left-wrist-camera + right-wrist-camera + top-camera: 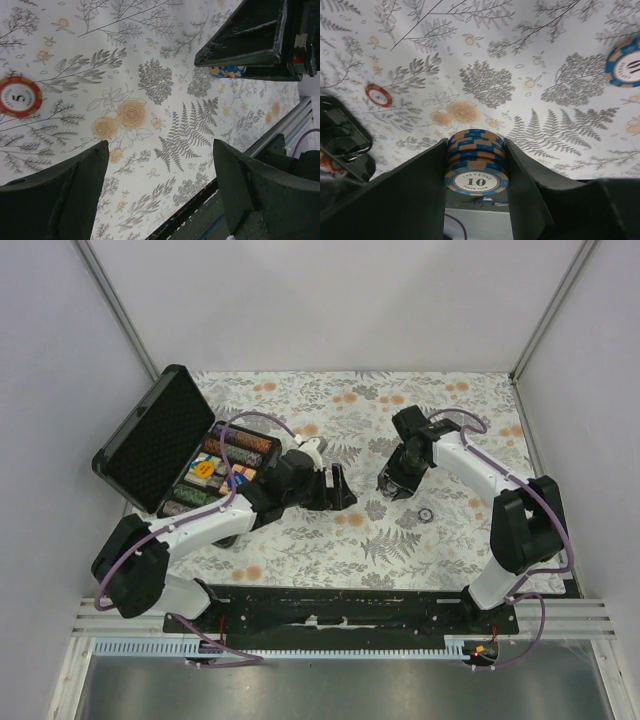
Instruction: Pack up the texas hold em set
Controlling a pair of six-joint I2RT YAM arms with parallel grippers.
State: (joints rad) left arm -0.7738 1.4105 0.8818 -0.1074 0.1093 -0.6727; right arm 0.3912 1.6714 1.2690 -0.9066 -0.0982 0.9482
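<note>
The black case [150,440] lies open at the left with rows of striped chips [215,475] inside. My right gripper [476,150] is shut on a stack of blue and tan "10" chips [476,160] and holds it above the cloth; it also shows in the top view [395,482]. My left gripper [338,492] is open and empty just right of the case, its fingers [65,192] wide apart. A loose red "5" chip [20,96] lies on the cloth, and also shows in the right wrist view [379,95]. A loose blue "10" chip [625,62] lies to the right.
The table is covered by a floral cloth [350,530]. A small round chip [426,514] lies near the right arm. A black rail [340,605] runs along the near edge. White walls enclose the table on three sides.
</note>
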